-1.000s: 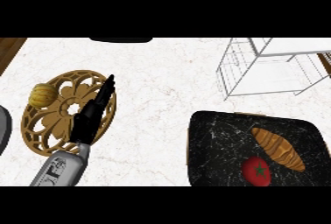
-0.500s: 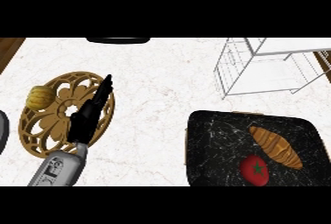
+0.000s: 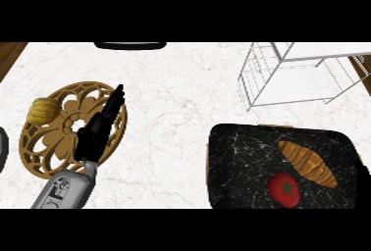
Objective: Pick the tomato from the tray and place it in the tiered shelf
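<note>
Your target, the round red tomato with its green star-shaped stem (image 3: 285, 189), sits at the near edge of the black marbled tray (image 3: 239, 162) on the right, just beside the near end of a long golden-brown croissant (image 3: 307, 162). Nothing has hold of it yet. The only hand you can see in full is the black left hand (image 3: 101, 128), stretched out with straight fingers and grasping nothing, above the round golden openwork trivet (image 3: 69, 135) on the left, which carries a small yellow-orange squash (image 3: 42, 110) at its far left rim. The right hand only just shows at the right edge, by the tray, so you cannot tell its state.

The tomato lies on the right, so I judge the right hand the better choice. Bring it in from the near right edge, come down from above, and curl the fingers around the tomato's sides away from the croissant so you do not nudge it. Then lift clear of the tray's rim before carrying it to the white wire tiered shelf (image 3: 290, 73) at the far right.
</note>
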